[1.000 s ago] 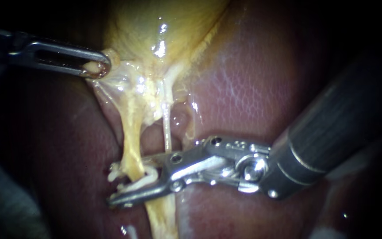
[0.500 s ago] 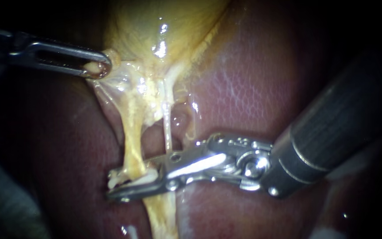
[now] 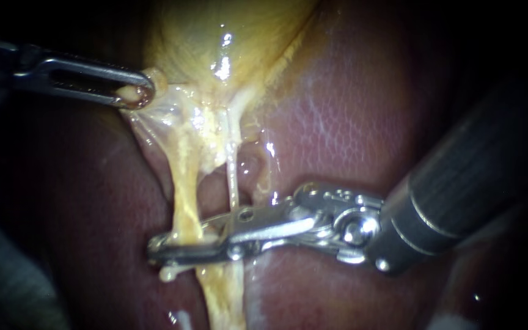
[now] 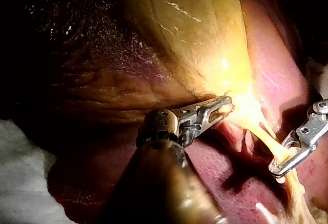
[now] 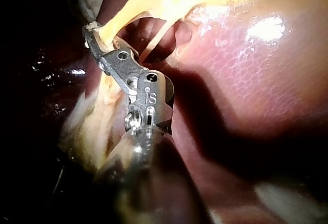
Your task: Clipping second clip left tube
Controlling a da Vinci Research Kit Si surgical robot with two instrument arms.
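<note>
Left tube (image 3: 181, 201): the thicker yellow strand, running down from the gallbladder (image 3: 227, 30) across the liver (image 3: 349, 122).
Right instrument (image 3: 157, 252): jaws pressed nearly together across the left tube from both sides, gripping it, with a white clip (image 3: 167, 273) showing just under them.
Left instrument (image 3: 142, 95): jaws closed on a pale bit of the gallbladder's lower end, holding it stretched to the side.
Around: a thin pale right tube (image 3: 232, 177) runs just beside the left one and disappears behind the right instrument's jaws; a white piece (image 3: 181, 319) lies lower on the left tube.
In the way: the right instrument's jaws cover the stretch of tube that they hold.
Left wrist view only: a white cloth (image 4: 20, 172) beside the liver, and the gallbladder's broad yellow body.
Right wrist view only: the tube passing between the jaws near their tips, with the thin tube apart behind them.
</note>
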